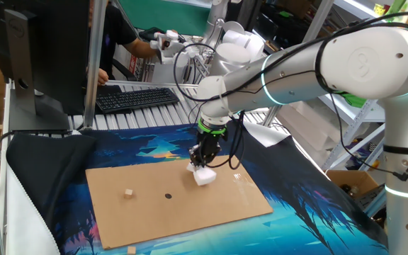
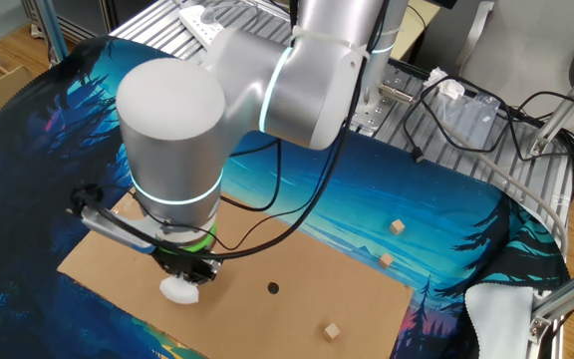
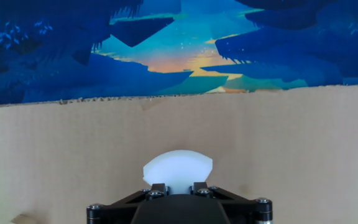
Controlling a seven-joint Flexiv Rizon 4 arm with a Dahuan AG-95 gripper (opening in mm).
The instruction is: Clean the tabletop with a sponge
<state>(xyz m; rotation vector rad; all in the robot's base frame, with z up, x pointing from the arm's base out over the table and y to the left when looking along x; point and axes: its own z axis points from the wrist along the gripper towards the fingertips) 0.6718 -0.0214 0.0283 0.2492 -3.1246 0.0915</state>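
The white sponge (image 1: pixel 204 176) is pinched in my gripper (image 1: pixel 201 163) and presses on the cardboard-brown tabletop (image 1: pixel 154 212) near its far right part. In the other fixed view the sponge (image 2: pixel 178 290) sits under the gripper (image 2: pixel 183 274) on the brown sheet (image 2: pixel 297 319). In the hand view the sponge (image 3: pixel 178 168) bulges out between the two fingers (image 3: pixel 159 188), with the tabletop (image 3: pixel 291 143) all round it. A small dark spot (image 1: pixel 167 196) lies on the sheet to the left of the sponge; it also shows in the other fixed view (image 2: pixel 273 288).
A tiny tan cube (image 1: pixel 129 193) lies on the sheet; another (image 1: pixel 132 249) sits off its near edge. The blue-and-black patterned mat (image 1: pixel 310 198) surrounds the sheet. A keyboard (image 1: pixel 137 96) and monitor (image 1: pixel 41 49) stand behind; a person's arm (image 1: pixel 129 42) is there.
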